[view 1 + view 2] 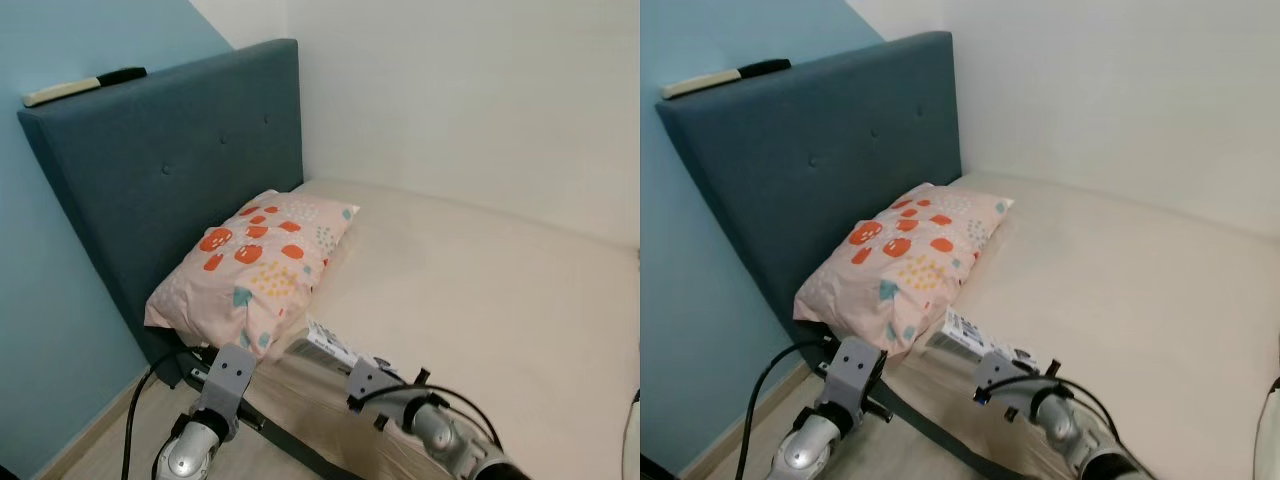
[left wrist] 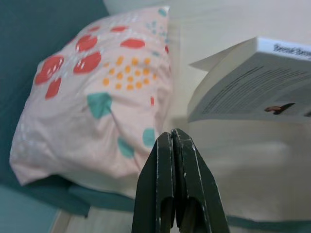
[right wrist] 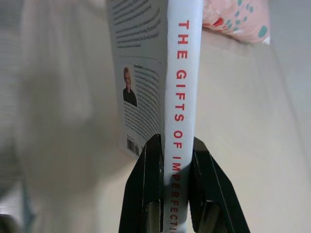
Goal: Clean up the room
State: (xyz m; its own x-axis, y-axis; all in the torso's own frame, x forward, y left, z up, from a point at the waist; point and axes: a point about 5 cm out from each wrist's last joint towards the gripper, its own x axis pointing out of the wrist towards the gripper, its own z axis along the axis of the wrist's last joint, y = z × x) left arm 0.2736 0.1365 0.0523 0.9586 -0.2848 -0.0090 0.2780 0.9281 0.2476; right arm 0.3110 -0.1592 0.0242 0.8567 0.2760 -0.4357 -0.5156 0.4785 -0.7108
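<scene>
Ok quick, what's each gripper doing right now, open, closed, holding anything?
Left gripper: closed, holding nothing, near the pillow.
Right gripper: closed on the spine of a white book, above the bed.

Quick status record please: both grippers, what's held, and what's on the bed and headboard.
right gripper: shut on the spine of the white book, held above the mattress
left gripper: shut, holding nothing, near the bed's corner
pillow: fruit print, lying against the blue headboard
headboard top: long brush lying flat
</scene>
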